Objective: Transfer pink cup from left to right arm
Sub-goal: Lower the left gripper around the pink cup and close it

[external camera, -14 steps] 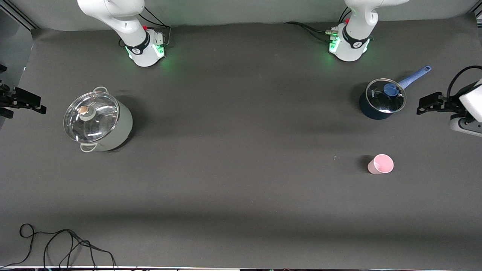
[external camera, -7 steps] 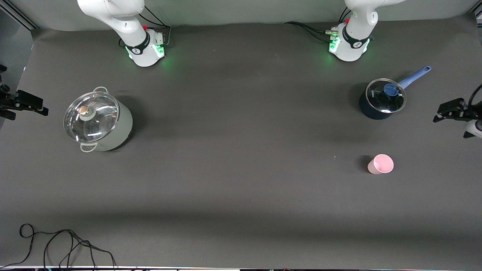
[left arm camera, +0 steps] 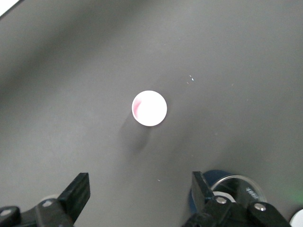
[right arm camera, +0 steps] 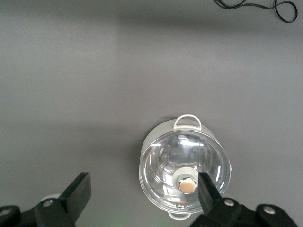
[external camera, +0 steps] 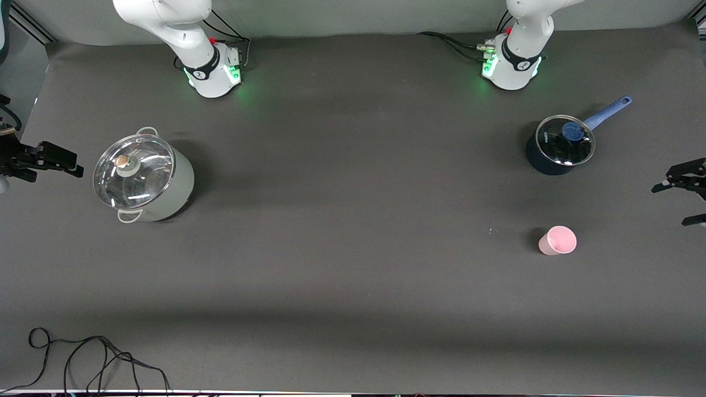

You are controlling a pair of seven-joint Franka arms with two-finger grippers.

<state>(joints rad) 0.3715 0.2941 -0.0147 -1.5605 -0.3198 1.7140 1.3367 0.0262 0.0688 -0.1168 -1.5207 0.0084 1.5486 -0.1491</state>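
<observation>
- Since a second ago my left gripper has slid toward the table's edge at the left arm's end, and the right gripper has crept in toward the grey pot; cup and pots have not moved.
- Cup stands upright on the table, mouth up, untouched, nearer the front camera than the blue saucepan and well apart from it.
- Left gripper hangs high with its fingers spread and empty; its wrist camera looks straight down on the cup, so I judge I am lining up for a descent.
- Right gripper waits in the air beside the grey pot, fingers released and holding nothing; its camera shows the lidded pot below.
- I judge the task barely begun: pickup comes first, then the handover.
- Next I need to lower the left gripper and take the cup by its wall, leaving room for the right gripper.
- Being light and tapered, the cup could tip or slip.
- Loose cable lies near the front edge, clear of my path.
</observation>
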